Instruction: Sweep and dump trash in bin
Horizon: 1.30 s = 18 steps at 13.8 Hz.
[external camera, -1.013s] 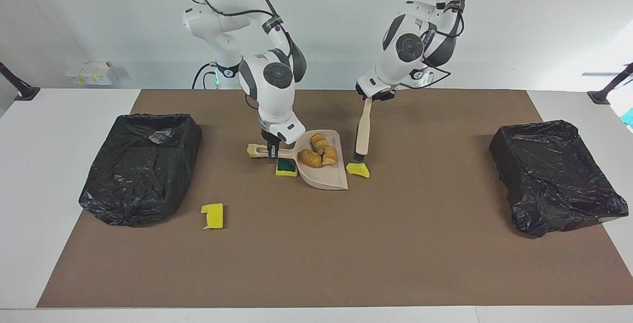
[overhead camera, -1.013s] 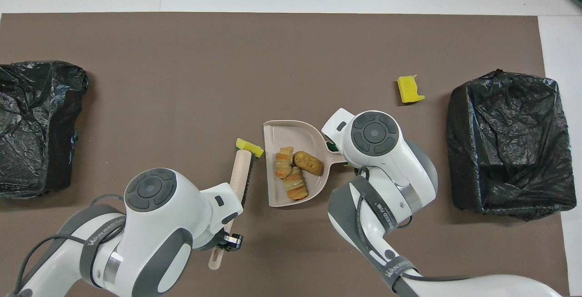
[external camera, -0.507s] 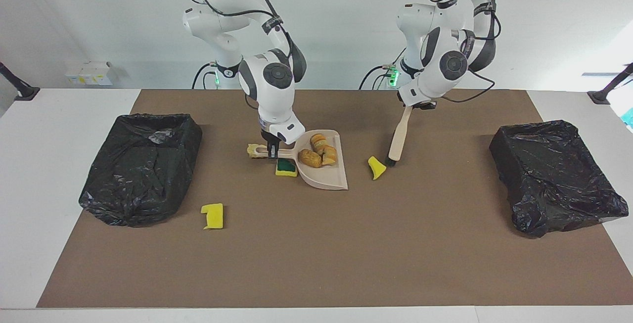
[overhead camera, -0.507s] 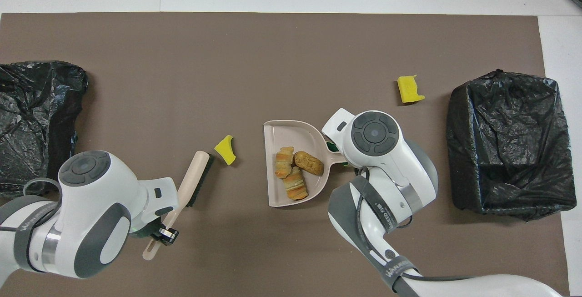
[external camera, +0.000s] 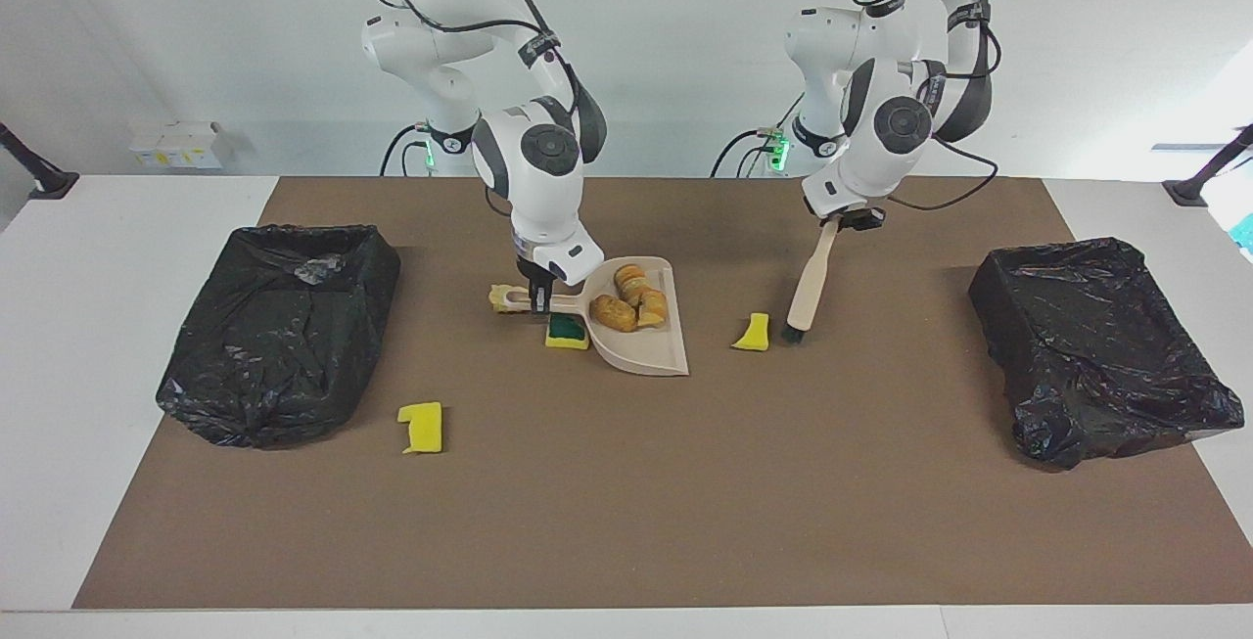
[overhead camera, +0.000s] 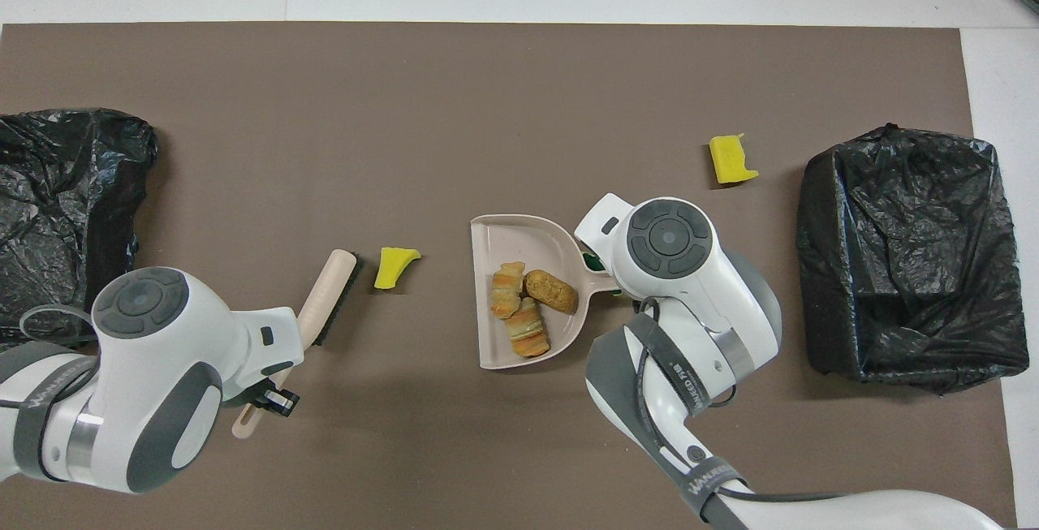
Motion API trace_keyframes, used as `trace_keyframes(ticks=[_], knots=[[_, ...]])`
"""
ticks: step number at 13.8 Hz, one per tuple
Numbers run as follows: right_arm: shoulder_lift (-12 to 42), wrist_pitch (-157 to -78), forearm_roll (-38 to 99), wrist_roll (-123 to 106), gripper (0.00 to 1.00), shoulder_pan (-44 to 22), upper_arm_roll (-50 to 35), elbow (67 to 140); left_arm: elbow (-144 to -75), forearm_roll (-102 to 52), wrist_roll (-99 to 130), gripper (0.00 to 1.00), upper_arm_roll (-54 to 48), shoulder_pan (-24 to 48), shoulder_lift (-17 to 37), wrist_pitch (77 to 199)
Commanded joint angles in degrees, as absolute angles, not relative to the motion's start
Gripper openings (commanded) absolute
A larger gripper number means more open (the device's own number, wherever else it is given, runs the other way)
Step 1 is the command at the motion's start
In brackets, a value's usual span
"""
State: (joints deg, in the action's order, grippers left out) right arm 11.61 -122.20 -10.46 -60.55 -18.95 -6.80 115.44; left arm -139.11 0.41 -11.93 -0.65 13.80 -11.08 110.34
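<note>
Three bread-like lumps [external camera: 629, 299] lie in the beige dustpan [external camera: 646, 349], whose handle the right gripper [external camera: 536, 302] has clamped, low on the brown surface [external camera: 626, 512]. A green-topped sponge wedge [external camera: 567, 331] lies just beside that gripper, touching the pan's handle. A pale scrap [external camera: 503, 298] sits at the handle's tip. The left gripper [external camera: 844, 219] is closed on the hand brush [external camera: 812, 279], its bristles down near a yellow sponge piece [external camera: 753, 333] lying between brush and pan. Another yellow piece [external camera: 422, 428] rests well apart from both grippers, near the black-lined bin [external camera: 279, 331] at the right arm's end.
</note>
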Motion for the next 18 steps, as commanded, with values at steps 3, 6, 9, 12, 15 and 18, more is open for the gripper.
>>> trace_keyframes(ticks=[3, 6, 9, 12, 15, 18], knots=[[10.0, -123.3, -11.9, -59.1, 0.00, -18.3, -7.2, 117.6, -136.8, 1.4, -0.7, 0.00, -1.2, 12.6, -8.6, 114.4], [10.0, -123.3, -11.9, -59.1, 0.00, -18.3, -7.2, 117.6, -136.1, 0.8, 4.9, 0.00, -1.5, 13.8, -7.0, 116.8], [10.0, -123.3, -11.9, -59.0, 0.00, -18.3, -7.2, 117.6, -134.8, -0.3, 9.4, 0.00, -1.6, 16.2, -5.4, 117.2], [10.0, -123.0, -11.9, -59.0, 0.00, -18.3, -7.2, 117.6, -134.6, -3.2, 10.0, 0.00, -1.6, 19.4, -4.0, 117.8], [9.8, -122.5, -11.9, -57.8, 0.00, -19.0, -7.2, 117.6, -134.7, -8.8, 10.0, 0.00, -1.7, 24.2, -2.3, 118.5], [9.8, -122.5, -11.9, -57.4, 0.00, -19.1, -7.3, 117.5, -134.7, -17.5, 16.9, 0.00, -1.7, 31.0, -2.5, 121.2]])
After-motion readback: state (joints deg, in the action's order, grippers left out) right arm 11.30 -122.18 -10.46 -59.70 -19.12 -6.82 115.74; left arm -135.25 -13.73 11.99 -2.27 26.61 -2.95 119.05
